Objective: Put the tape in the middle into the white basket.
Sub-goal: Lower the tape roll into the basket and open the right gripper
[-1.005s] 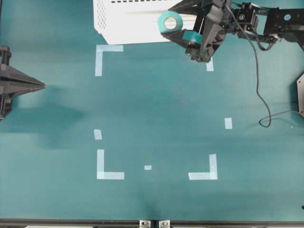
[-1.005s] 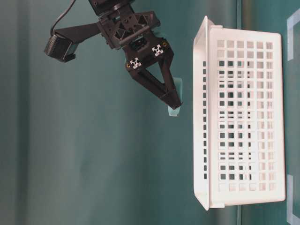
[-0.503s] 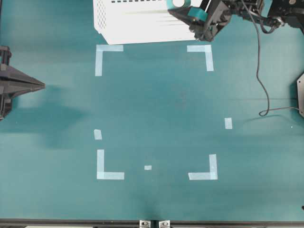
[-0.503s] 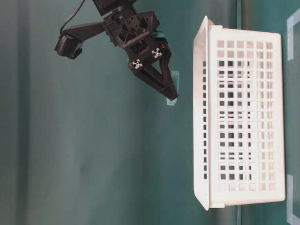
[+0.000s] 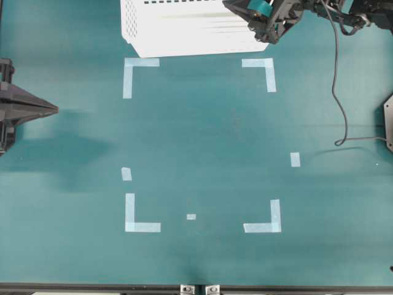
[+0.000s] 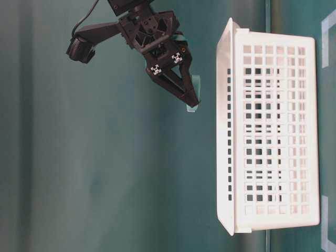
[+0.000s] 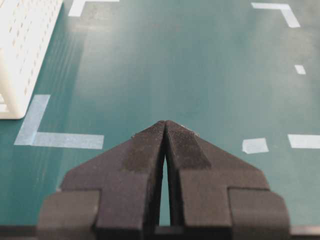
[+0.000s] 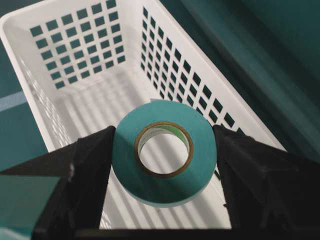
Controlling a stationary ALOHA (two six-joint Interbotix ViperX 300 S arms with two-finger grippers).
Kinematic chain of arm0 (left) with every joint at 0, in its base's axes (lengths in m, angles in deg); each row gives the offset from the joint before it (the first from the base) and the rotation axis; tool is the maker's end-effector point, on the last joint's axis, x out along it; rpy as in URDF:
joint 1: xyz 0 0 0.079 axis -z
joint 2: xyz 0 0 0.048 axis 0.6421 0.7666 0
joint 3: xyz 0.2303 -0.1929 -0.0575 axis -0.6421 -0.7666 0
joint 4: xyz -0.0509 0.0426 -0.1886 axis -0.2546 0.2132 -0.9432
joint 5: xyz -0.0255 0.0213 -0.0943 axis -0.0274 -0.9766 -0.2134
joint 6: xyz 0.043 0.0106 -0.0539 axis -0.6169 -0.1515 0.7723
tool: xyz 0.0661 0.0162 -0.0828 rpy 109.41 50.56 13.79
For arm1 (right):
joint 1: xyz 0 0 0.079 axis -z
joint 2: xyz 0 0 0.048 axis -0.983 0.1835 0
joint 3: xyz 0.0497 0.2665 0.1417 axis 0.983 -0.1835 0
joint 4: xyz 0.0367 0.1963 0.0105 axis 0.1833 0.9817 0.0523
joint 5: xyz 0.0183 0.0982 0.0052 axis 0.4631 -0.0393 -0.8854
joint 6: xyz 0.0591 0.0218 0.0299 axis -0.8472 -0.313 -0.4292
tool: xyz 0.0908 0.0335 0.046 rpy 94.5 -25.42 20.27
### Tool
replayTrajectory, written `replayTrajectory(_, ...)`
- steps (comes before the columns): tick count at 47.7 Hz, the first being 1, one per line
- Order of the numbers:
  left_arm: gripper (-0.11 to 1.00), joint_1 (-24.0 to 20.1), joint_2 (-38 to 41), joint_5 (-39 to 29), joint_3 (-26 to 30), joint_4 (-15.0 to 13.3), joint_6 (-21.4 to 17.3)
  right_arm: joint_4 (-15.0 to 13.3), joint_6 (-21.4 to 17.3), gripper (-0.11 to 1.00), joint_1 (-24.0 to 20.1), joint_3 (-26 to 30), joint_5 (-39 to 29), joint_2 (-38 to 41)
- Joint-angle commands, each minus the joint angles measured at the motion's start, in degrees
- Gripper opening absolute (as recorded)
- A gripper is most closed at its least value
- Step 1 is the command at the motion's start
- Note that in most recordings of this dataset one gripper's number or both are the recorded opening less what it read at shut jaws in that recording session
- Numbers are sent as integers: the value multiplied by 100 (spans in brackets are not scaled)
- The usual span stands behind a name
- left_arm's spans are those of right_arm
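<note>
The teal tape (image 8: 201, 150), a roll with a tan core, hangs between the two black fingers of my right gripper (image 8: 164, 150), which is shut on its outer sides. Below it lies the open inside of the white basket (image 8: 75, 35). From overhead, the right gripper (image 5: 261, 15) and the tape (image 5: 260, 7) are over the right end of the basket (image 5: 184, 31) at the table's far edge. In the table-level view the tape (image 6: 195, 86) is held clear of the basket's rim (image 6: 226, 131). My left gripper (image 7: 165, 124) is shut and empty, at the table's left side (image 5: 52, 110).
Pale tape strips mark the corners of a square on the green table (image 5: 132, 64) (image 5: 267, 64) (image 5: 138, 226) (image 5: 270, 226). A black cable (image 5: 336, 92) trails down from the right arm. The basket's slotted wall (image 7: 20, 50) shows at the left wrist view's upper left.
The right gripper has carried the tape from in front of the basket's right corner towards the far edge, over the basket's right end. The left arm has stayed still.
</note>
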Motion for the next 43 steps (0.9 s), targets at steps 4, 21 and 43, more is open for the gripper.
replayTrajectory(4,-11,-26,44,62,70,-9,0,-9,-26,68,18,62,88,-79)
replayTrajectory(21,-11,-26,53,53,70,-9,0,9,-62,97,18,62,88,-123)
replayTrajectory(43,-11,-26,44,62,70,-9,0,9,-62,97,-431,0,123,-343)
